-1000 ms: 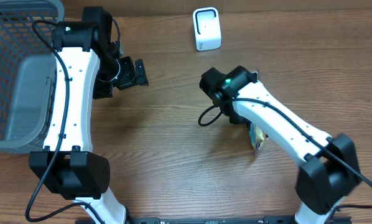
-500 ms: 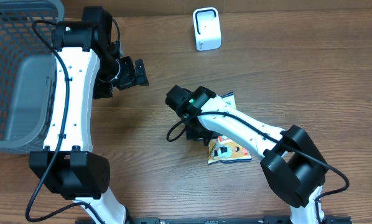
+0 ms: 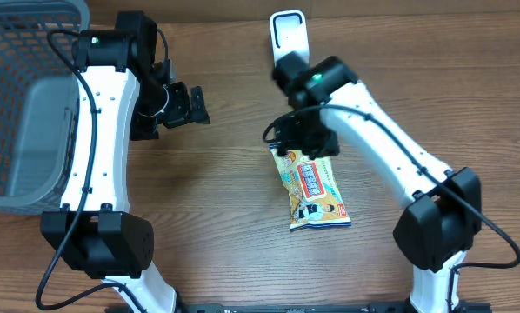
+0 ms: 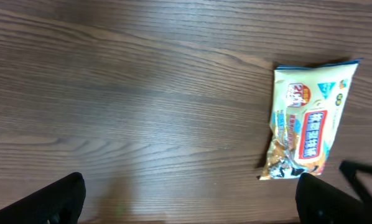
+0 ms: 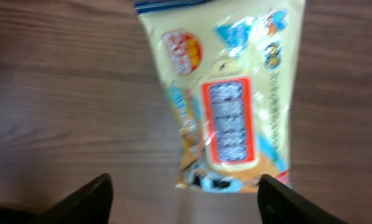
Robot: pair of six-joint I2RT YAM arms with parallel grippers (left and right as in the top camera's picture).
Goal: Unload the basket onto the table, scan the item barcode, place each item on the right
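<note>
Snack packet [image 3: 312, 187] lies flat on the desk [image 3: 225, 200], near the scanner [image 3: 288, 39]. My right claw [image 3: 305, 139] hangs wide over its top end, empty; left claw [image 3: 186, 104] is wide too. Next I'd regrasp it and present the barcode.

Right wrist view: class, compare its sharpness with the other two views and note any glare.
Right wrist view: snack packet blurred, small print unreadable, slight sheen on it. Left wrist view: sharper, wood grain clear. Overhead view: sharp, soft shadows on the table.

text: none legible | snack packet [image 5: 226, 93]: print too blurred
</note>
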